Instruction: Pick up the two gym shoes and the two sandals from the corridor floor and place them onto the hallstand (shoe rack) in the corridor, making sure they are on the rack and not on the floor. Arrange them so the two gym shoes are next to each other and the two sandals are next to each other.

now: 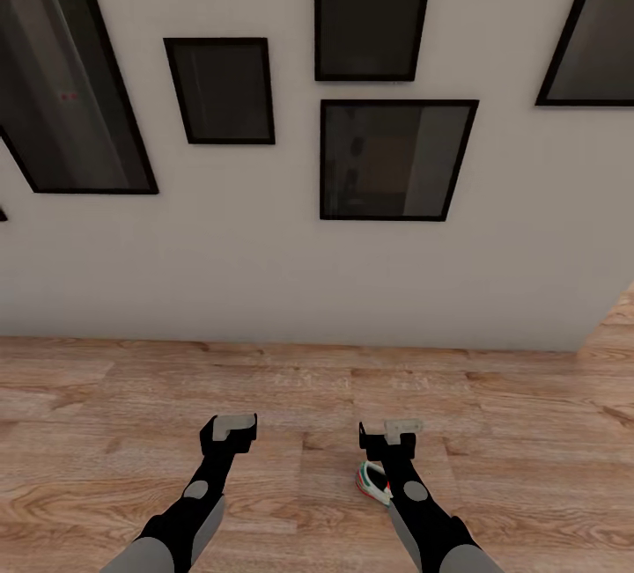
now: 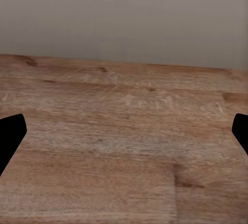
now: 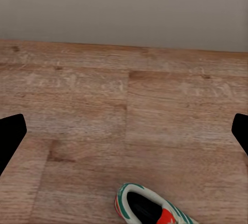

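The robot faces a pale wall [image 1: 291, 282] hung with dark framed pictures [image 1: 396, 159], both arms held low and forward over the corridor floor [image 1: 106, 432] — a carrying posture suited to driving and looking about rather than to reaching. The left claw [image 1: 231, 429] hangs above bare planks; in its wrist view the two dark fingertips [image 2: 9, 139] sit far apart at the frame's edges with nothing between them, so it is released and empty. The right claw [image 1: 389, 434] is likewise spread wide, its fingertips [image 3: 9, 139] at opposite sides of the wrist picture and only floor in the gap. One gym shoe [image 1: 372, 481] lies on the planks just beside the right forearm, on its inner side and closer to the robot than the claw; the right wrist camera catches its white upper, green stripes and red-orange accent [image 3: 150, 208] at the near edge — below and behind the fingers, not between them. By my reading nothing has been gripped yet, and the right arm would need to draw back and drop before its fingers could straddle that shoe
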Available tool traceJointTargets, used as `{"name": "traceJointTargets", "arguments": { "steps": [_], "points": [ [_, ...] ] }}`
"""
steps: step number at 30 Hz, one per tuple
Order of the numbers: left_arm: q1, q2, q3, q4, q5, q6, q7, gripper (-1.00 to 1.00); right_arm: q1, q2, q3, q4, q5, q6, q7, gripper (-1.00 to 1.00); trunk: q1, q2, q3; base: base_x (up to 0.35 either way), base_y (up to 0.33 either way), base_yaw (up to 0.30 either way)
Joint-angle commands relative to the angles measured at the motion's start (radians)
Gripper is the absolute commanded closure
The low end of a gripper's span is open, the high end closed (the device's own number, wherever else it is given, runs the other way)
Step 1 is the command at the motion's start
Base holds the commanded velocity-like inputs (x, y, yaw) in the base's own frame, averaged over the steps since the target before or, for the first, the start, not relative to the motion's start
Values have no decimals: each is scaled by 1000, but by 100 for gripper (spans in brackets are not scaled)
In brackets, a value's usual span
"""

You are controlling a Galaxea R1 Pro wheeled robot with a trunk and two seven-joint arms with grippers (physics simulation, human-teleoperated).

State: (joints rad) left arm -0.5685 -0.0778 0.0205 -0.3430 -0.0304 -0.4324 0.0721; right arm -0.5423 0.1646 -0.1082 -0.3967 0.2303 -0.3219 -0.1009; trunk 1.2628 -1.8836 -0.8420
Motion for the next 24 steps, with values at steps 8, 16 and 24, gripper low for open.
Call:
{"name": "traceJointTargets", "arguments": {
  "steps": [8, 16, 24],
  "points": [
    [-1, 0, 2, 1, -3, -4, 3, -100, -1, 1, -7, 1, 11, -3, -2, -100, 0, 0, -1, 0, 120, 0],
    [-1, 0, 2, 1, -3, -5, 3, -100, -1, 1, -7, 1, 11, -3, -2, -100, 0, 0, -1, 0, 150, 0],
    [-1, 0, 2, 1, -3, -5, 3, -100, -1, 1, -7, 1, 11, -3, -2, -100, 0, 0, -1, 0, 36, 0]
  ]
}}
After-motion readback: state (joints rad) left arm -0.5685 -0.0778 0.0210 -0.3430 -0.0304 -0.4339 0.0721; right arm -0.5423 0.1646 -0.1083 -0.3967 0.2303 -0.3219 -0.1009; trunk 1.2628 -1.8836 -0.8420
